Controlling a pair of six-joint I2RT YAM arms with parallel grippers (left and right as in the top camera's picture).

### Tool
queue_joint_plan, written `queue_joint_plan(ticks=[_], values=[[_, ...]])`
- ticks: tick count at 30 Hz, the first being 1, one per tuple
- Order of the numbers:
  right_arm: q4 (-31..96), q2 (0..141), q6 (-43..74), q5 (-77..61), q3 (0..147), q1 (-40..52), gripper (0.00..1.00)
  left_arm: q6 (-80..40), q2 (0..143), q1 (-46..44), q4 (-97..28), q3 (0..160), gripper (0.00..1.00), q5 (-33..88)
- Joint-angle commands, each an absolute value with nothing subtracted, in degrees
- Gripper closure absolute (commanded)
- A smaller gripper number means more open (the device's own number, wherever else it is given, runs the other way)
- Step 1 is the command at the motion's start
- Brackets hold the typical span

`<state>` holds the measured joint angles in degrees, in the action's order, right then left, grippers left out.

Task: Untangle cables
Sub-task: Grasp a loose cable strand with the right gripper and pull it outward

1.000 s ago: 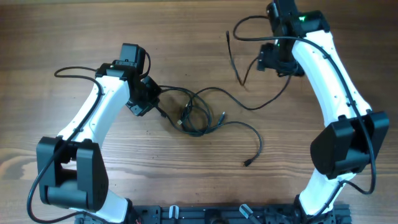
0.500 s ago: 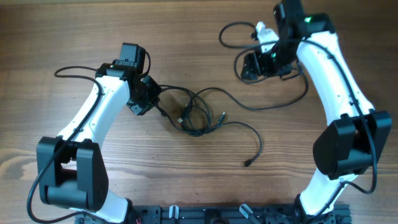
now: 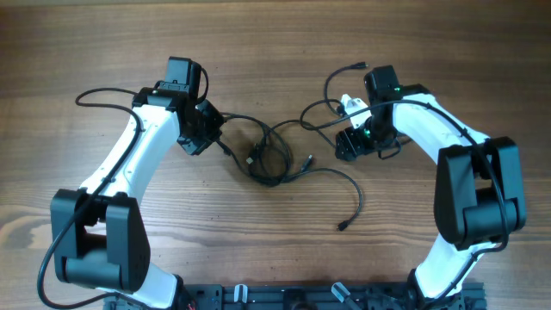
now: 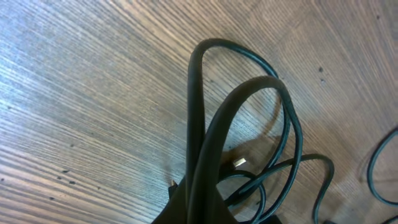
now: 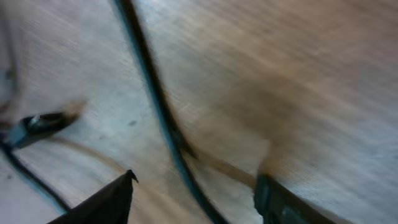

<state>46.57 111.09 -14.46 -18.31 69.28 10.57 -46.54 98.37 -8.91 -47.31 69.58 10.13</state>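
**Table** (image 3: 275,34): wood-grain top that bears everything listed below.

**Left arm** (image 3: 142,159), **right arm** (image 3: 448,138): white-shelled. Each reaches inward from its own side, so the work sits between them.

**Cables** (image 3: 274,159): thin black cords. Their overlapping loops lie mid-table between the two grippers, nearer the left one. One strand trails off toward the lower right. Others run up to the right arm's wrist and curl beyond it.

**Left gripper** (image 3: 207,133): clamped tight on the cables at the bundle's left edge. The wrist view shows two loops rising straight out of the grip. Judged to be an anchor, so the bundle does not drag when pulled from the other side.

**Right gripper** (image 3: 349,146): its fingers (image 5: 118,196) stand well apart with a single strand running between them. Nothing is gripped. The wrist view is blurred, so contact cannot be told. Judged to be placed to take that strand and draw it away from the anchor.

**Plug end** (image 3: 343,226): metal-tipped, lying free on the wood, right beside the bundle.
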Motion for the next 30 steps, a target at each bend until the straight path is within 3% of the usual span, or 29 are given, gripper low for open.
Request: queue_joint_plan(ticks=[1, 4, 6, 11, 23, 28, 29, 30], values=[[48.73, 111.53, -14.94, -27.79, 67.09, 10.66, 0.43, -45.63, 98.72, -9.17, -46.87, 69.23, 0.96, 9.54], [51.11, 111.53, -14.35, -32.71, 67.09, 10.66, 0.61, -45.63, 98.72, -9.17, -46.87, 69.23, 0.96, 9.52], [51.22, 111.55, -13.3, -32.64, 67.09, 10.66, 0.65, -45.63, 98.72, -9.17, -46.85, 69.21, 0.96, 9.54], [50.19, 111.55, 0.16, -20.97, 66.98, 10.66, 0.65, -45.63, 98.72, -9.17, -46.68, 69.21, 0.96, 9.54], [53.89, 111.55, 1.54, -16.69, 66.98, 16.95, 0.65, -45.6, 98.72, -9.17, -46.22, 69.21, 0.95, 9.52], [52.62, 111.55, 2.76, -8.27, 66.22, 20.93, 0.67, -45.63, 98.72, -9.17, -45.82, 69.21, 0.95, 9.54], [51.83, 111.55, 4.93, -5.21, 65.95, 21.39, 0.74, -45.6, 98.72, -9.17, -45.84, 69.23, 0.95, 9.54], [50.92, 111.55, 7.14, -2.72, 65.93, 21.43, 0.92, -45.6, 98.72, -9.17, -45.84, 69.21, 0.96, 9.54]])
